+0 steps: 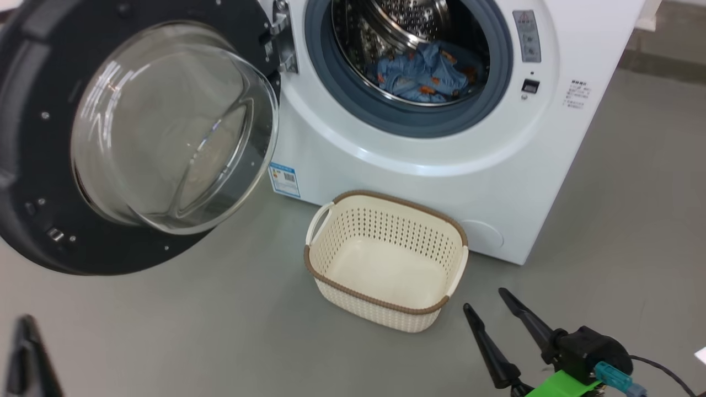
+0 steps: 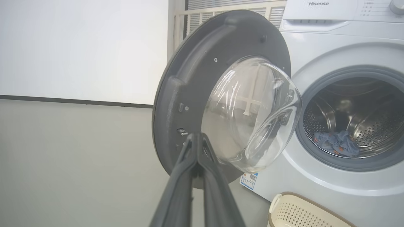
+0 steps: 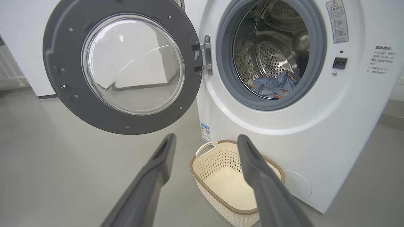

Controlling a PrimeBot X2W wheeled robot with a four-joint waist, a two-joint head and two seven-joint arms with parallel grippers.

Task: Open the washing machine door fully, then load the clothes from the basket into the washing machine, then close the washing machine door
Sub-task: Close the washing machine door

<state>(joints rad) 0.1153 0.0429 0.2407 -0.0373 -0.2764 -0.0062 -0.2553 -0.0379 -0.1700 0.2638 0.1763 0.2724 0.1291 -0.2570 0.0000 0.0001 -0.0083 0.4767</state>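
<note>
Front-loading washer (image 1: 441, 182) with its door (image 1: 33, 138) swung wide open, hanging from the hinge (image 1: 284, 44) at the left of the washer's opening.

Writing: the brand name "Hisense" (image 2: 318, 3) is printed on the top panel of the washer, seen in the left wrist view. A blue label (image 1: 284, 179) is stuck low on the washer's front, at its left edge; its print is too small to read. A grey sticker (image 1: 527, 36) with a red warning triangle and two round pictograms sits at the right of the opening. A short block of printed lines (image 1: 576, 94) stands further right on the washer's front, in characters too fine to make out.

Containers: the steel perforated drum (image 1: 397, 22), ringed by a grey gasket (image 1: 331, 82), holds the clothes (image 1: 422, 74), blue fabric with orange figures, lying in a heap at its bottom. The basket (image 1: 375, 311), cream with a brown rim, stands on the floor (image 1: 165, 331) just before the washer's front, below the opening; its bare bottom is in full view.

Tools: the left gripper (image 2: 196, 138) has its fingers pressed together on nothing, tips pointing at the door's lower inner ring. The right gripper (image 1: 484, 298) has its fingers spread wide, holding nothing, low before the washer's front and near the basket.
</note>
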